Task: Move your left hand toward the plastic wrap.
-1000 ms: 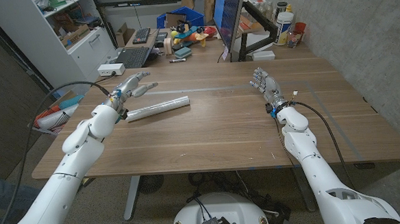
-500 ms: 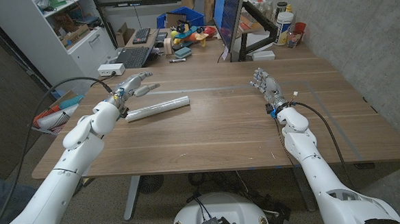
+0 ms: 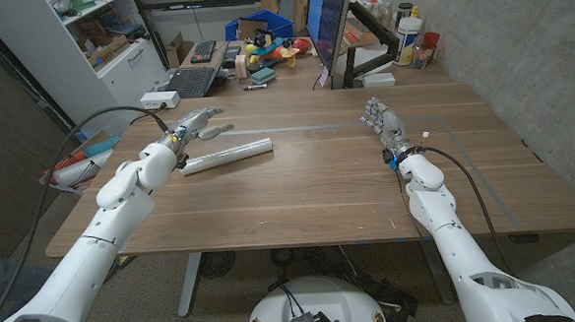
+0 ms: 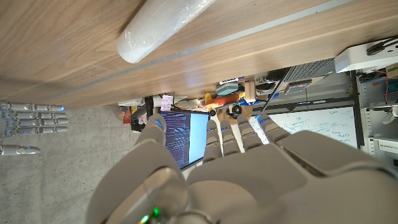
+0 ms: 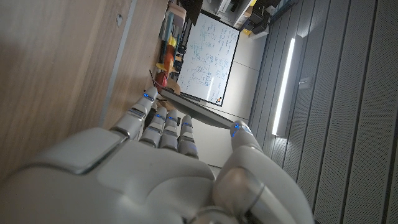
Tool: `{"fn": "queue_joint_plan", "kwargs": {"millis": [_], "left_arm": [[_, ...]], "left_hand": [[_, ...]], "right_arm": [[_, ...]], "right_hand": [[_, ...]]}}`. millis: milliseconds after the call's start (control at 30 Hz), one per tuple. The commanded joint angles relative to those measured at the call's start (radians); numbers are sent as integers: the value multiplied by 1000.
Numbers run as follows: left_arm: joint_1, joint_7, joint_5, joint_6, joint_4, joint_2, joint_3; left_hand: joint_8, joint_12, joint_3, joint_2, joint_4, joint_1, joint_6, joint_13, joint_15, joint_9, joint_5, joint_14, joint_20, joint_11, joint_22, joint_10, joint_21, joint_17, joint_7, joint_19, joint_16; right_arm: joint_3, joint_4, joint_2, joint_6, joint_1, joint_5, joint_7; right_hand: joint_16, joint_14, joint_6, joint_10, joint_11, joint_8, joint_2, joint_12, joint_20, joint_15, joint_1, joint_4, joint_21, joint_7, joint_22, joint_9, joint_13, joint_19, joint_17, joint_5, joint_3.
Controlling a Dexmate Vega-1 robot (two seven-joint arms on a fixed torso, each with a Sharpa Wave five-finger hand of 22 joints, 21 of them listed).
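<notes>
Left hand (image 3: 195, 123) has edged nearer; plastic wrap (image 3: 226, 155) just beside.

The desk (image 3: 318, 179) is showing a warm brown wood grain, with a pale thin line running across it. The plastic wrap (image 3: 226, 155) is looking white to translucent, its roll appearing milky and glossy in the left wrist view (image 4: 163, 26). The left robot hand (image 3: 193, 124) is showing silver-grey, with small blue marks on its fingers (image 4: 157, 124) and a green light glowing at its base. The right robot hand (image 3: 382, 121) is showing the same pale grey, with blue dots on its fingertips (image 5: 148, 96). Both arms are gleaming white, trailing black cables.
</notes>
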Motion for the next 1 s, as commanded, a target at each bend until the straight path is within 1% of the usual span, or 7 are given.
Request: {"fn": "queue_joint_plan", "kwargs": {"millis": [33,133,233,267,533,600,1000], "left_arm": [[-6,19,28,28,6,-5,23],[-6,23,32,34,11,-7,29],[-7,25,33,37,17,-9,35],[-8,26,34,38,20,-10,37],[-13,25,31,43,35,-13,51],[-14,24,31,45,36,-13,53],[-12,6,34,69,35,-14,69]], "left_hand": [[0,8,4,-4,-6,16,6,4,0,3,-2,5,18,1,5,16,7,5,5,6,5],[1,9,4,-4,-6,19,10,4,2,3,-3,9,20,4,5,18,8,5,6,10,5],[1,9,4,-5,-6,20,10,4,3,3,-4,9,21,3,5,19,8,5,7,11,5],[0,8,5,-5,-7,21,10,5,5,3,-4,8,22,-1,5,18,8,5,6,11,4],[-1,6,5,-6,-6,24,9,5,11,3,-6,5,24,5,5,15,7,5,6,12,2],[-2,6,5,-6,-6,25,8,5,11,3,-6,4,24,1,6,16,7,5,7,12,1],[-3,4,5,-9,-6,28,7,6,15,3,-8,3,26,7,6,14,5,6,7,12,0]], "right_arm": [[-1,-16,-5,-4,-1,-4,-5],[-1,-20,-6,-3,-3,-5,-6],[-2,-21,-7,-3,-3,-5,-8],[-2,-22,-7,-3,-4,-5,-8],[-3,-18,-5,1,-7,-4,-10],[-3,-15,-4,2,-8,-3,-9],[-6,-8,-3,2,-10,-1,-4]], "right_hand": [[-4,6,10,6,1,3,3,-2,1,4,1,-1,1,4,3,4,3,0,0,2,-5],[-5,7,10,6,0,3,4,-3,1,4,1,-1,1,4,3,4,3,0,-1,2,-5],[-5,7,10,5,0,3,3,-3,1,5,1,-1,1,4,3,4,3,0,-1,2,-5],[-5,7,10,5,0,3,3,-3,2,4,1,-2,0,4,3,4,3,-1,-1,2,-5],[-5,8,10,7,0,3,4,-3,3,3,1,-2,0,3,3,4,3,-1,-2,2,-5],[-5,8,11,7,1,3,4,-3,3,4,1,-3,0,2,3,4,3,-1,-2,2,-5],[-5,9,13,6,1,3,4,-4,3,4,-1,-2,0,2,3,3,3,-1,-2,2,-6]]}}
